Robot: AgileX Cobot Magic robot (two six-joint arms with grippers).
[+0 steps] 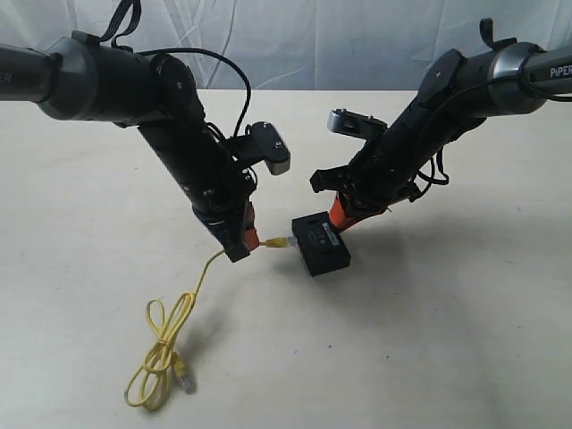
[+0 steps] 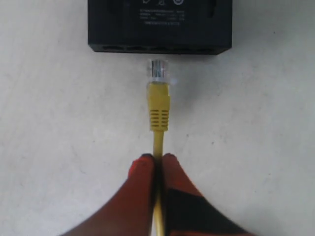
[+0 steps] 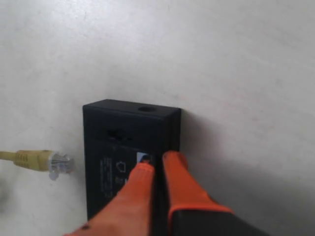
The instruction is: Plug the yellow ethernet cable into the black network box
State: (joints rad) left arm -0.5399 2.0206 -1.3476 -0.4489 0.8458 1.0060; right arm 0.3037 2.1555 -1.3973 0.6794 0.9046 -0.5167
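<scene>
One thin yellow ethernet cable, loosely looped at 7 o'clock on the table, is clamped behind its boot by the left gripper, its clear plug held just apart at 9 o'clock of one flat black network box, touched on top by the closed right gripper.

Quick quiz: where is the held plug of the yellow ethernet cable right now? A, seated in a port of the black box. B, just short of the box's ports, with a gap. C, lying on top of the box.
B: the clear plug of the yellow ethernet cable, pinched by the left tool, points at the black network box with bare table between them.
</scene>
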